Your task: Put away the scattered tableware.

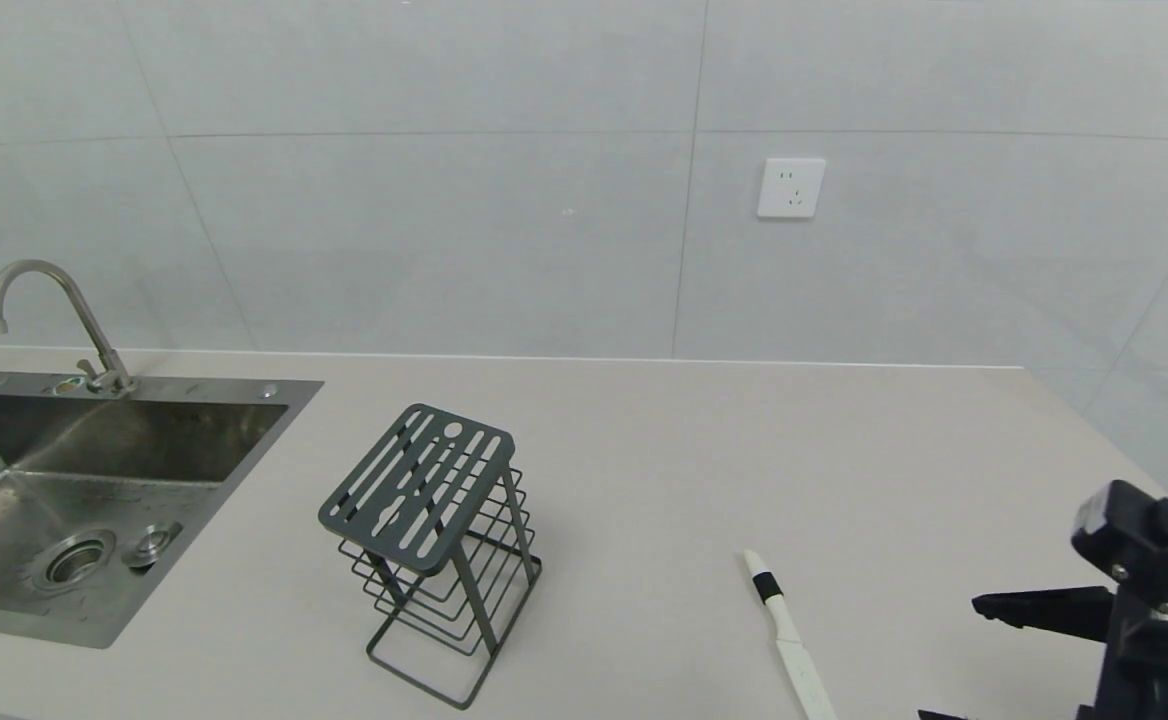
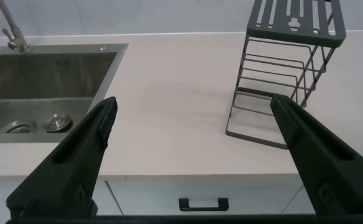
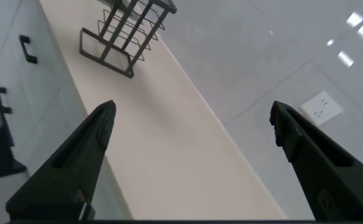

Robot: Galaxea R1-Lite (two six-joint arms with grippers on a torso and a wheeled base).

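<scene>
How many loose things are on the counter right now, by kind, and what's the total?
White knife with a black band: 1
Dark wire rack with a slotted top: 1
Total: 2

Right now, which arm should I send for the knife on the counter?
Right, I'd judge. The knife lies on the counter at the robot's right, near the open right gripper. The left gripper, also open, faces the stretch between sink and rack, farther off.
</scene>
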